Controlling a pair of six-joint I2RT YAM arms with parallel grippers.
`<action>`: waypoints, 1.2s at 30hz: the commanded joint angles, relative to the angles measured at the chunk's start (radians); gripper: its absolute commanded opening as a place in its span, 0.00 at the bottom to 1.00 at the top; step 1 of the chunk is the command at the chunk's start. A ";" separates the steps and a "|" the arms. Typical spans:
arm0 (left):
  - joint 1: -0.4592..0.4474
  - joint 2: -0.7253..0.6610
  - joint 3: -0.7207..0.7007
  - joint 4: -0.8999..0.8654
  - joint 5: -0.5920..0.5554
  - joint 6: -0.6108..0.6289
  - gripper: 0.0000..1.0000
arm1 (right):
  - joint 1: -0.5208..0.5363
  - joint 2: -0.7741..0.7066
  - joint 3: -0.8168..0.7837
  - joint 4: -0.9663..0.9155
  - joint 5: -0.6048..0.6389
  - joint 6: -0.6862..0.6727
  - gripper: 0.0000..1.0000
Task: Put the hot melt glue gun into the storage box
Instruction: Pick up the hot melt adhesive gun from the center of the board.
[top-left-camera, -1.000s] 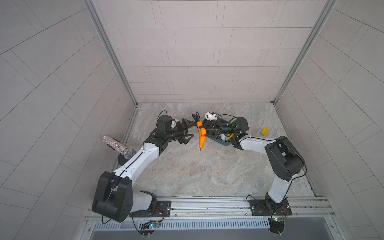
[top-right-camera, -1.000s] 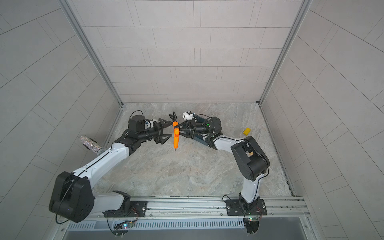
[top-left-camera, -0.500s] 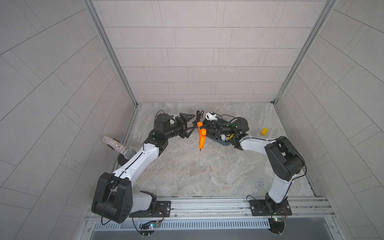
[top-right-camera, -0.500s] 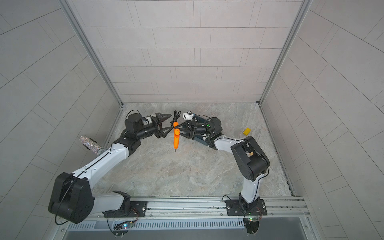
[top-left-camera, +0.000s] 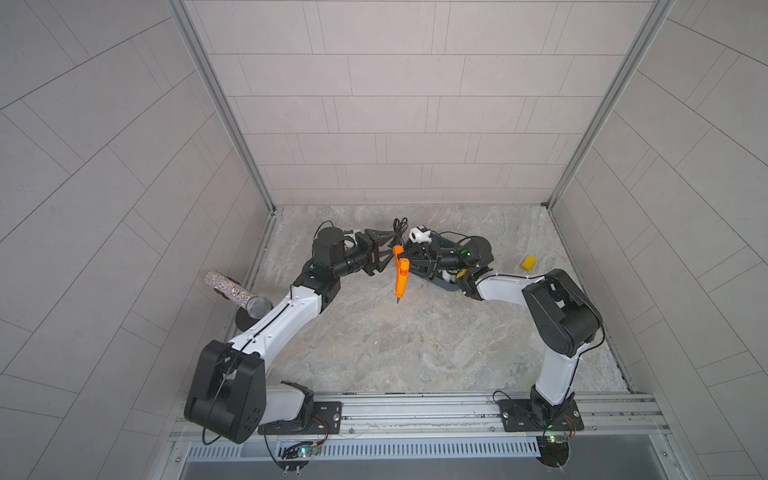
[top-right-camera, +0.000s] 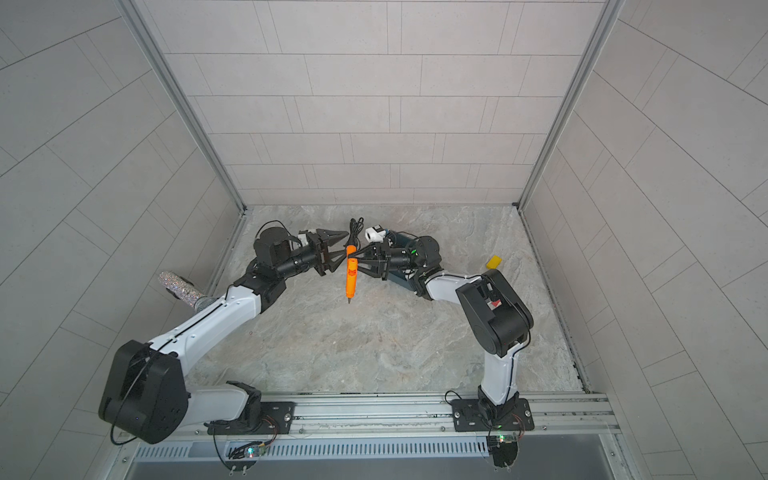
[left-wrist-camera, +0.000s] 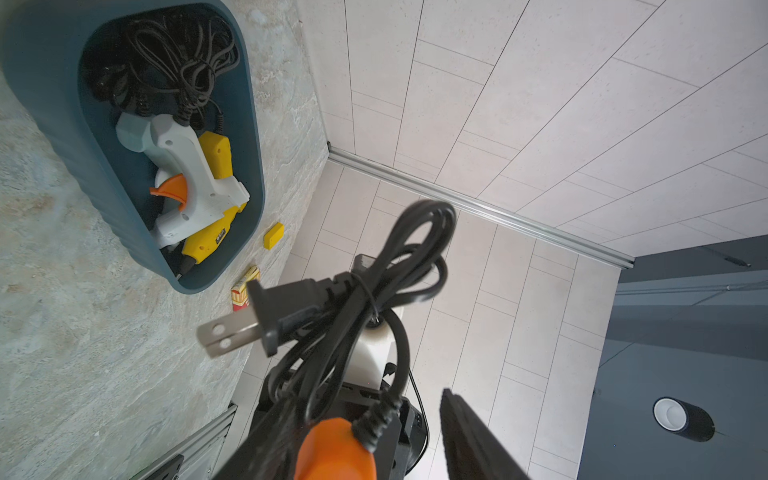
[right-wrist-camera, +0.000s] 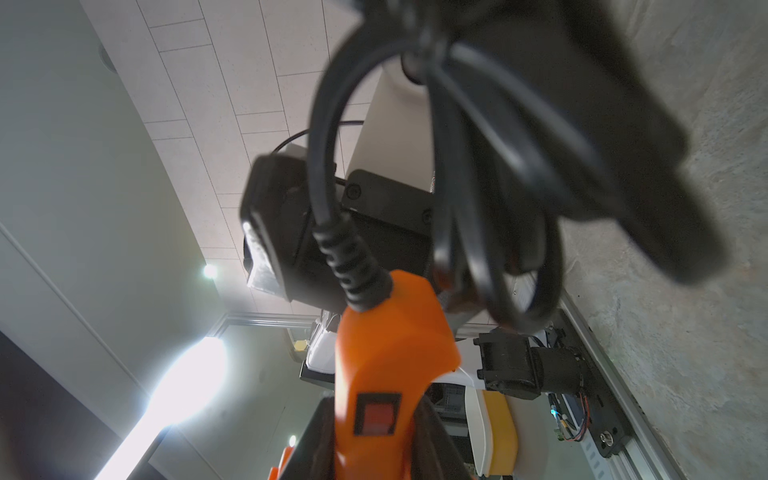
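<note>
1. Orange glue gun (top-left-camera: 401, 279) — the task's thing. It is held clear of the table (top-left-camera: 374, 353) at the far centre, between the two arms, with its nozzle end toward the near side in both top views. Its bundled cord (left-wrist-camera: 374, 270) and plug (left-wrist-camera: 266, 320) hang off the rear end.
2. Right gripper (top-left-camera: 407, 262): clamped on the gun's body. The wrist view shows the orange handle wedged between its fingers.
3. Left gripper (top-left-camera: 391, 247): jaws apart, straddling the gun's rear end where the cord leaves. A gap shows beside one finger, so no grip is made.
4. Storage box (left-wrist-camera: 50, 104): on the table just right of the gun, largely hidden under the right arm in the top views. It already holds a white glue gun (left-wrist-camera: 187, 174), a yellow glue gun (left-wrist-camera: 208, 241) and a black cable tangle (left-wrist-camera: 166, 54).
5. Progress, as judged: the gun is lifted but not over the box. Left to do — carry it right across the rim, lower gun and cord inside, where room looks scant, then release.
6. Yellow block (top-left-camera: 528, 262): on the table at far right, well apart.
</note>
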 joint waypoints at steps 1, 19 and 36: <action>-0.012 -0.019 0.017 0.060 0.015 0.001 0.56 | 0.006 0.010 0.027 0.042 -0.009 0.033 0.00; -0.050 0.005 0.025 0.089 0.046 0.002 0.41 | 0.026 0.054 0.053 0.042 -0.008 0.041 0.00; -0.008 0.008 0.143 -0.318 0.071 0.219 0.00 | -0.064 0.004 0.017 0.035 0.009 0.041 0.39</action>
